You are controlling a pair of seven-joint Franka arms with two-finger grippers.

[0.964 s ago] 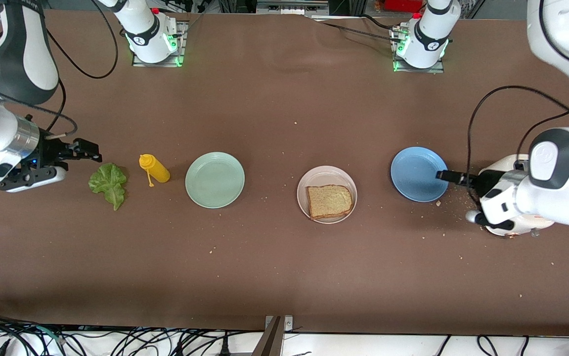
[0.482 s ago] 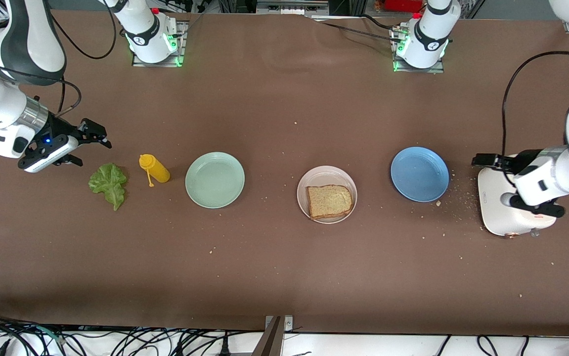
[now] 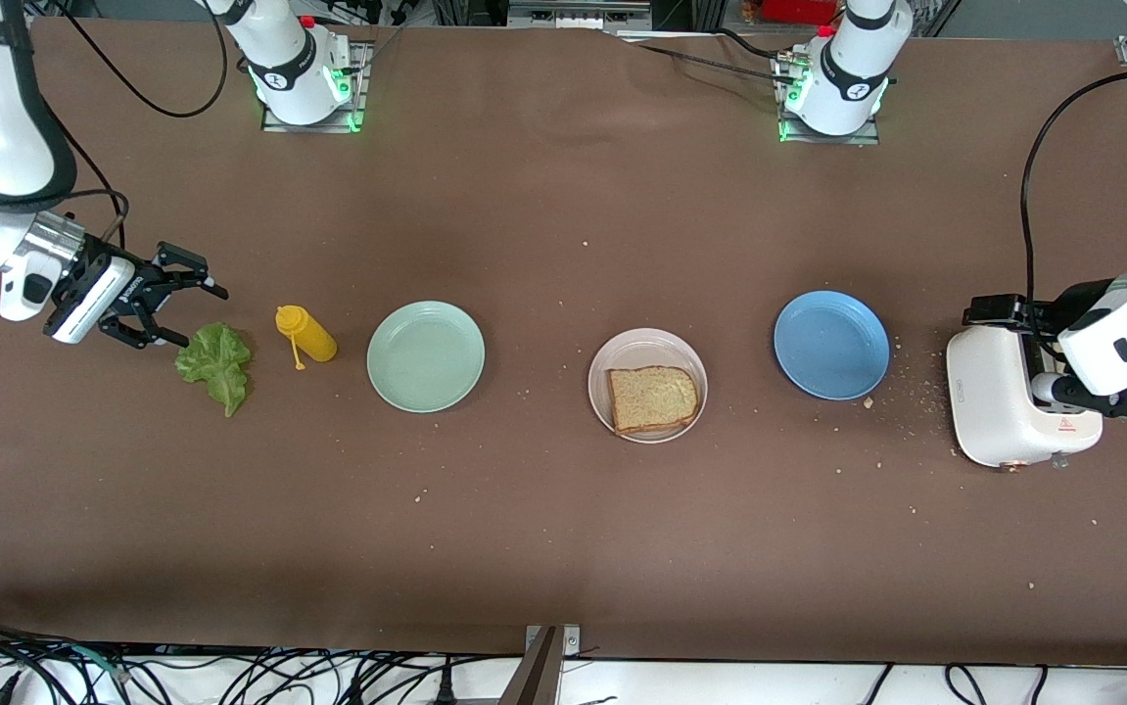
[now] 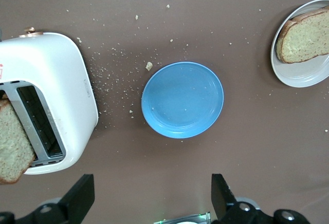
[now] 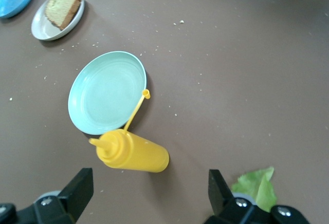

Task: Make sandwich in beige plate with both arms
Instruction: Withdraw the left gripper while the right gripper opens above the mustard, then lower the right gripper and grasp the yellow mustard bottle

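Observation:
The beige plate (image 3: 622, 352) sits mid-table with one toasted bread slice (image 3: 653, 399) on it; both show in the left wrist view, plate (image 4: 300, 75) and slice (image 4: 306, 39). A second bread slice (image 4: 13, 147) stands in the slot of the white toaster (image 3: 999, 411). The green lettuce leaf (image 3: 215, 364) lies on the table toward the right arm's end. My right gripper (image 3: 186, 305) is open and empty, just beside the lettuce. My left gripper (image 3: 1013, 315) is open and empty, up over the toaster.
A yellow mustard bottle (image 3: 306, 335) lies between the lettuce and the mint green plate (image 3: 426, 355). The blue plate (image 3: 831, 345) lies between the beige plate and the toaster. Crumbs are scattered around the toaster.
My left gripper has moved from the blue plate's edge to over the toaster. My right gripper has turned and tilted beside the lettuce. Nothing on the table moved.

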